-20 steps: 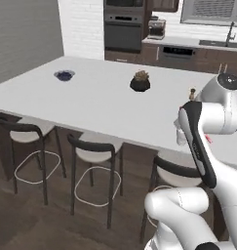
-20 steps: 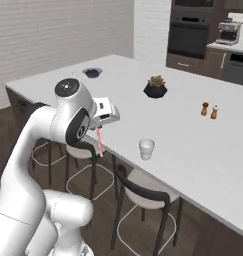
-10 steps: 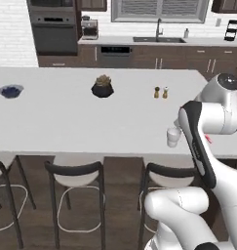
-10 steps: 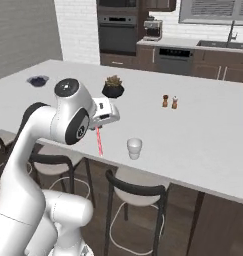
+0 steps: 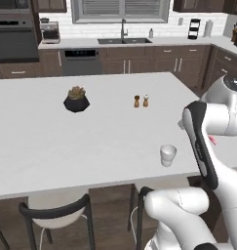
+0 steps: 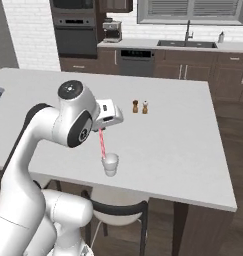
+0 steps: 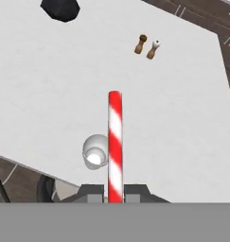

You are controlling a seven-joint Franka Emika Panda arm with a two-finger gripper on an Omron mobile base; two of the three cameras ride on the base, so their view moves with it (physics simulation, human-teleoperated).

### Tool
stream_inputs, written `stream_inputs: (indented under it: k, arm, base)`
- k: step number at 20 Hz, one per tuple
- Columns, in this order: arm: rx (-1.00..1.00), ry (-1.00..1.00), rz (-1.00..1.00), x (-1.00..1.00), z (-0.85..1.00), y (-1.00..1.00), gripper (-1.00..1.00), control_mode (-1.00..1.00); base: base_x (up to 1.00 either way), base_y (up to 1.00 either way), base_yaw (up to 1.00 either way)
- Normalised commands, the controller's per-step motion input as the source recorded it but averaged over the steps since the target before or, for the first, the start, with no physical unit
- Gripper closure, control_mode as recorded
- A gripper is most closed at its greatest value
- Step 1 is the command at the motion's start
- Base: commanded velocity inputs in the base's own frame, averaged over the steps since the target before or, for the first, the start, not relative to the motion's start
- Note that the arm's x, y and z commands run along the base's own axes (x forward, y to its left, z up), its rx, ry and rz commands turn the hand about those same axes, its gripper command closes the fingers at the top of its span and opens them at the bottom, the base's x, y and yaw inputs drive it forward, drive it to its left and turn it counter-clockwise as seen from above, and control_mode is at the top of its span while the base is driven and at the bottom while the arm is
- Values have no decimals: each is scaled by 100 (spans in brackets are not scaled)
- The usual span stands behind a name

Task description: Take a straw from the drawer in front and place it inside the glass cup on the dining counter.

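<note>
i can't read any writing or brand anywhere; the appliances on the back wall are too small for labels. from the left base camera the arm's own forearm hides the gripper, and just a sliver of pink shows beside it. on the right base feed i see the gripper (image 6: 107, 121) out in front of the elbow, pointing down over the near edge of the dining counter (image 6: 173, 145). its fingers are clamped on the straw (image 6: 101, 144), which hangs almost upright, its lower end just above or at the rim of the glass cup (image 6: 110, 164); i can't tell if it's inside. the hand camera shows the straw beside the cup. salt and pepper shakers (image 6: 139, 106) stand farther back.
</note>
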Motion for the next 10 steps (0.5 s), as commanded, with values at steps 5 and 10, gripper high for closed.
stream_inputs:
  k: [5, 10]
  arm:
    - [0, 0, 0, 0, 0, 0, 100, 100]
    - [0, 0, 0, 0, 0, 0, 100, 100]
  base:
    - [59, 2, -6]
    - [51, 0, 0]
